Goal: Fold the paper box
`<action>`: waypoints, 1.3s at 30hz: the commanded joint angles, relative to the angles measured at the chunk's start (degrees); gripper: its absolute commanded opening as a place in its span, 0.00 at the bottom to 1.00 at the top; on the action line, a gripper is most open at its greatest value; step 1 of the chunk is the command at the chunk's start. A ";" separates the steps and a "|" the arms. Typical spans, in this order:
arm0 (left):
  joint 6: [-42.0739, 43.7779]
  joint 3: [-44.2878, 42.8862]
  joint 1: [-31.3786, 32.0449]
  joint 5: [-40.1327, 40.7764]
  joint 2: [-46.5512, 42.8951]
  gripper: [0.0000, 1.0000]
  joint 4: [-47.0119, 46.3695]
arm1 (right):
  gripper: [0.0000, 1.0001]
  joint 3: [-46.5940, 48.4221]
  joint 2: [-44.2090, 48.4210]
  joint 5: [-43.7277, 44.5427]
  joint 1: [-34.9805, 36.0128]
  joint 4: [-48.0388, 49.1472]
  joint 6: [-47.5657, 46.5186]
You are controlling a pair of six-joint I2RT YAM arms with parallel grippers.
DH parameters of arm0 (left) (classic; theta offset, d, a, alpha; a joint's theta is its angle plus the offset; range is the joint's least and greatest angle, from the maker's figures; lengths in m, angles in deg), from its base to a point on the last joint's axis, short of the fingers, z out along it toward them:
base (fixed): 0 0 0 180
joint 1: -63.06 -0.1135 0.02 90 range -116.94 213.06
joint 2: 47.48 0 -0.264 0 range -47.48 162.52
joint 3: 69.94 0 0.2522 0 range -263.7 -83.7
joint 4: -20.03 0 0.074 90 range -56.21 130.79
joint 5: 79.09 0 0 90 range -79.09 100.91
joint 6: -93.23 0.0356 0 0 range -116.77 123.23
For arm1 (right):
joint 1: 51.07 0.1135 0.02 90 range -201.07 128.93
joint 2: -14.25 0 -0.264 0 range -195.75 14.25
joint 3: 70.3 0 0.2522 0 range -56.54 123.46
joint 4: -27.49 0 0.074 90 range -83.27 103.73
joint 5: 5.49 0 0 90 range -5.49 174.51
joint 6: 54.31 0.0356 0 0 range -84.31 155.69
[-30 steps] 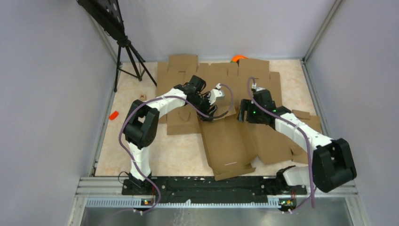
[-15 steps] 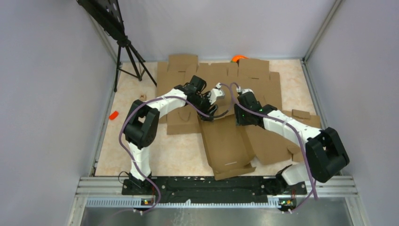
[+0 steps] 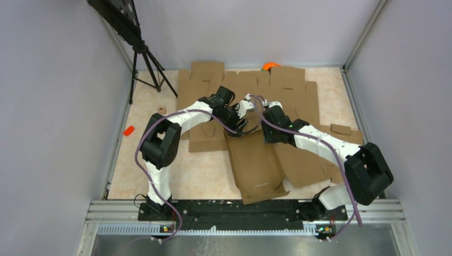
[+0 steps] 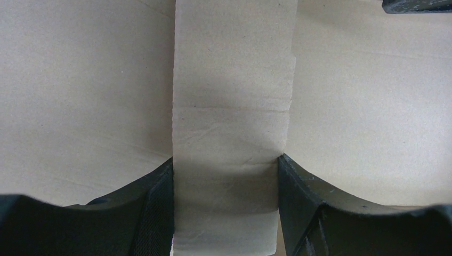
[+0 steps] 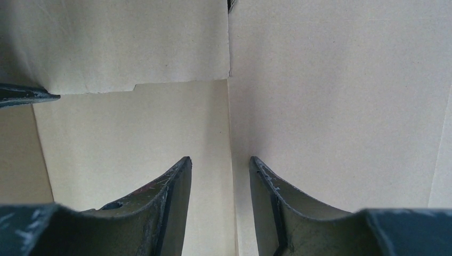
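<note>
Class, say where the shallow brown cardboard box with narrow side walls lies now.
Top view: the shallow brown cardboard box lies mid-table, its far end at the left gripper and right gripper, flat cardboard blanks behind and right of it.

Paper box (image 3: 258, 165) end beneath left hand (image 3: 240, 128)

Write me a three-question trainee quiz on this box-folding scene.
1. True or false: a strip of the box fills the gap in the left gripper.
2. Both grippers work at the box's: A near end, B far end, C middle?
3. Complete: the right gripper is ___ (open/shut).
Key: 1 true; 2 B; 3 open.
</note>
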 commanded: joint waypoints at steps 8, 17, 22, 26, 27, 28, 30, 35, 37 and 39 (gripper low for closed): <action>-1.65 -0.77 4.29 9.62 1.71 0.52 1.47 | 0.45 -2.34 3.87 -13.70 -2.45 8.99 4.16; -1.97 0.63 4.69 10.30 0.31 0.52 -0.65 | 0.49 -5.38 7.21 -23.46 -11.39 15.21 8.00; -1.85 0.53 4.71 10.67 0.51 0.52 -0.65 | 0.57 -0.53 5.99 -18.11 -11.72 11.03 4.42; -1.84 0.51 4.75 10.64 0.67 0.52 -0.74 | 0.56 2.40 3.95 -16.08 -12.92 9.64 2.63; -1.77 0.52 4.75 10.62 0.65 0.52 -0.74 | 0.55 3.33 2.95 -15.42 -13.09 9.18 2.23; -1.77 0.50 4.75 10.64 0.66 0.52 -0.74 | 0.52 4.26 1.92 -14.19 -13.18 8.68 1.88; -1.71 0.51 4.76 10.64 0.66 0.52 -0.74 | 0.46 5.86 -0.11 -13.62 -13.70 7.93 1.75; -1.61 0.63 4.76 10.57 0.39 0.52 -0.81 | 0.46 7.69 -3.35 -14.18 -14.43 8.16 0.93; -1.50 0.70 4.78 10.57 0.26 0.53 -0.83 | 0.46 9.26 -5.88 -13.66 -14.43 6.48 0.37; -1.43 0.94 4.77 10.51 0.11 0.53 -0.91 | 0.46 9.89 -7.04 -13.61 -14.43 5.84 -0.34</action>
